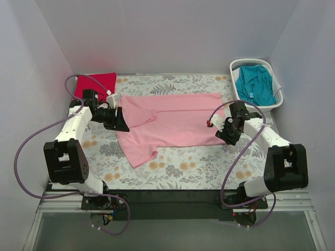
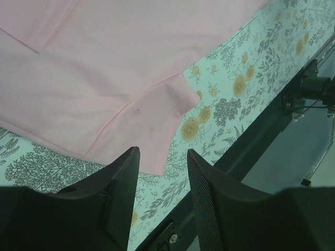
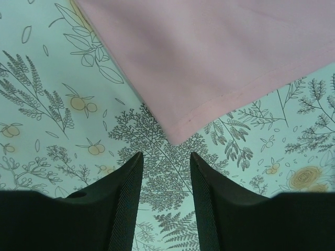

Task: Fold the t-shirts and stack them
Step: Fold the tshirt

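top view, left gripper [image 1: 122, 122]: fingers parted, gripping nothing; it is at the left edge of the pink shirt [image 1: 172, 123], by the collar end.
top view, right gripper [image 1: 224, 136]: fingers parted, gripping nothing; it is at the shirt's right hem corner.
top view, pink shirt: partly folded on the flowered cloth [image 1: 183, 167], between the two grippers, one sleeve pointing toward the arm bases.
top view, red shirt [image 1: 97, 83]: folded at the far left corner, behind the left gripper.
top view, teal shirt [image 1: 255, 83]: bunched inside the white basket [image 1: 238, 65] at the far right.
left wrist view, left gripper [image 2: 162, 157]: released, with a clear gap between the dark fingers [image 2: 118, 193], cloth and the dark table edge showing through it.
left wrist view, pink shirt [image 2: 115, 68]: its sleeve edge lies just beyond the fingertips; touching or not cannot be told.
right wrist view, right gripper [image 3: 166, 156]: released, with flowered cloth [image 3: 52, 104] in the gap.
right wrist view, pink shirt [image 3: 220, 57]: its hemmed corner points at the gap, just beyond the fingertips.
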You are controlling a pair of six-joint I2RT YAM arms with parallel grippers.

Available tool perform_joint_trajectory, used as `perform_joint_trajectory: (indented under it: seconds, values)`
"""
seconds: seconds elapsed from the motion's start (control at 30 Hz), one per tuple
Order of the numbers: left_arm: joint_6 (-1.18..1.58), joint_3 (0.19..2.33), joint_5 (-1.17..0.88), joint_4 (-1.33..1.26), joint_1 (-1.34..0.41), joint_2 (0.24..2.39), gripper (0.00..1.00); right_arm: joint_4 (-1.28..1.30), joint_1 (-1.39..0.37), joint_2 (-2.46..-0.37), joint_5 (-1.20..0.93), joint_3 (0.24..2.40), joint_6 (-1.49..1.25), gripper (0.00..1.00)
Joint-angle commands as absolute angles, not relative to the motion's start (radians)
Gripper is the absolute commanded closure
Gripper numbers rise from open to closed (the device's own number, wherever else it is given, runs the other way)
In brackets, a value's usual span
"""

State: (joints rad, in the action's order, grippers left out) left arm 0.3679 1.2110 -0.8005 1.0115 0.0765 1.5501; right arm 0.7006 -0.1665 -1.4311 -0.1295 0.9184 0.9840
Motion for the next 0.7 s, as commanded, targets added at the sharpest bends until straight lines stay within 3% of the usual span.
perform_joint_trajectory:
  seconds: [0.0, 0.5, 0.6, 0.67]
  values:
    - [0.338, 1.206, -0.789, 1.002, 0.081, 1.493, 0.60, 0.623, -0.178, -1.419, -0.109, 0.899, 1.049, 0.53]
    - [0.285, 1.135, -0.670, 0.953, 0.081, 1.474, 0.59, 0.535, -0.207, -1.500, -0.075, 0.818, 1.049, 0.59]
    - [0.230, 1.101, -0.640, 0.934, 0.081, 1.463, 0.59, 0.522, -0.207, -1.509, -0.069, 0.804, 1.052, 0.68]
    - [0.193, 1.083, -0.621, 0.925, 0.080, 1.454, 0.61, 0.517, -0.207, -1.516, -0.064, 0.804, 1.043, 0.85]
